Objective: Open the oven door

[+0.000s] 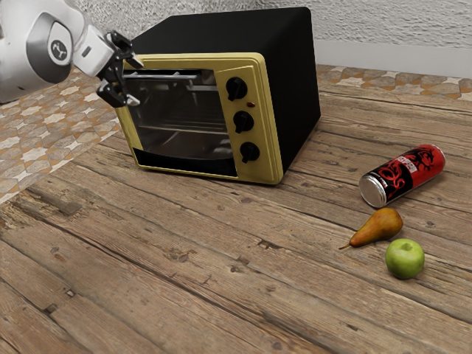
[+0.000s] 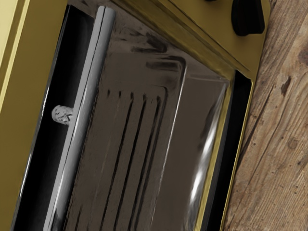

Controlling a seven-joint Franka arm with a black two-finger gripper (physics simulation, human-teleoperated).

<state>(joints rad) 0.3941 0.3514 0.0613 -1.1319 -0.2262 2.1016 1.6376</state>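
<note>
Frontally, a smooth, cylindrical metal handle (image 2: pixel 84 106) spans the toaster oven's (image 1: pixel 295 96) glazed door (image 1: pixel 177 114); nearby, the tool (image 1: pixel 136 82) is widely parted, empty; open, rough-planked surface (image 1: pixel 192 243) extends before it.

Listed lower than the jaws were one table (image 1: pixel 147 258) of worn brown planks and one floor (image 1: pixel 44 133) of patterned tile; beyond them stood one rough whitish wall (image 1: pixel 383 21), smooth-banded at its base.

"Exterior view?"
"Set well back, looking down across a wooden table (image 1: pixel 221 273) at an oven (image 1: pixel 295 66)."
"Wrist view?"
"Hard by the oven's door (image 2: pixel 180 144), facing its handle (image 2: pixel 80 120); both views share door, handle and part of the table."
</note>
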